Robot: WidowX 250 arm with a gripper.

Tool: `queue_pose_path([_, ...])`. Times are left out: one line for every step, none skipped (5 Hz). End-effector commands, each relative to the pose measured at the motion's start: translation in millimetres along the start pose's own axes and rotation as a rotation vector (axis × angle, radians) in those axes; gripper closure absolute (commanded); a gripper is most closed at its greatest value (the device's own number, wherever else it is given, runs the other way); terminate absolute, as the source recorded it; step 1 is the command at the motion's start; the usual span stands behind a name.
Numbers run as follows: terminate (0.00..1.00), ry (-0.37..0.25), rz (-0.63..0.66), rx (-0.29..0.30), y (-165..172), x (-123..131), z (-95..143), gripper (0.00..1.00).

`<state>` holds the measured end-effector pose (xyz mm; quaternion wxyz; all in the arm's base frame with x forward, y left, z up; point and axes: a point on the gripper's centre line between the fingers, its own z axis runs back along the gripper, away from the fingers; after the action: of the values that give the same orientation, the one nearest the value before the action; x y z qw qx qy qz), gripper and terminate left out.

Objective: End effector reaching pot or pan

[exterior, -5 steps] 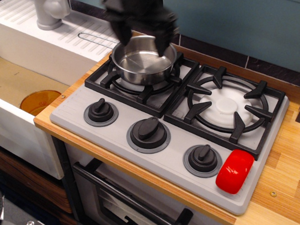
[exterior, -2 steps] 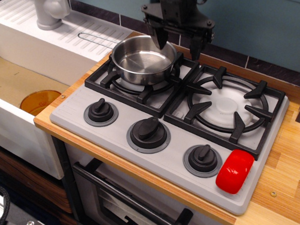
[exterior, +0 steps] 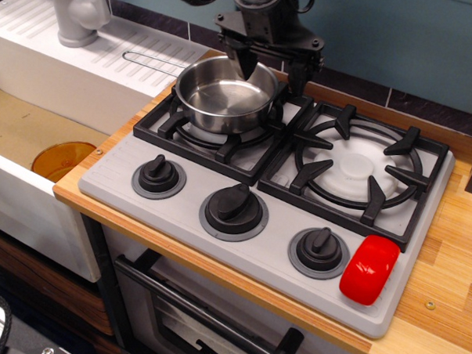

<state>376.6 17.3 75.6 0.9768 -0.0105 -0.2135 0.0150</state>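
Note:
The shiny steel saucepan (exterior: pixel 222 98) stands on the left rear burner grate, and its thin handle (exterior: pixel 151 61) points left over the sink's drainboard. My black gripper (exterior: pixel 269 73) hangs open at the pan's far right rim. One finger (exterior: pixel 245 66) is over the inside of the pan, and the other finger (exterior: pixel 296 76) is outside it. The pan's rim lies between the two fingers. The pan is empty.
The right burner (exterior: pixel 354 165) has a bare grate. Three black knobs (exterior: pixel 235 208) line the stove front. A red object (exterior: pixel 369 269) lies at the front right corner. A grey faucet (exterior: pixel 75 13) and a sink with an orange dish (exterior: pixel 62 160) are at the left.
The gripper moved from above the pan's back to its far right rim, then shifted slightly left and lower. It now straddles the rim. The pan has not moved.

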Motion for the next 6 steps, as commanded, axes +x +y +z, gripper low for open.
queue_pose_path([0.00,-0.026,0.019,0.022,-6,-3,10,0.00])
queue_pose_path([0.00,0.056,0.010,0.033,-15,-19,14,0.00])
queue_pose_path([0.00,0.054,0.045,0.033,-27,-21,12,0.00])
queue_pose_path([0.00,0.048,0.041,0.020,-27,-18,10,0.00])
queue_pose_path([0.00,0.048,0.041,0.020,-27,-18,10,0.00])
queue_pose_path([0.00,0.048,0.041,0.020,-27,-18,10,0.00])
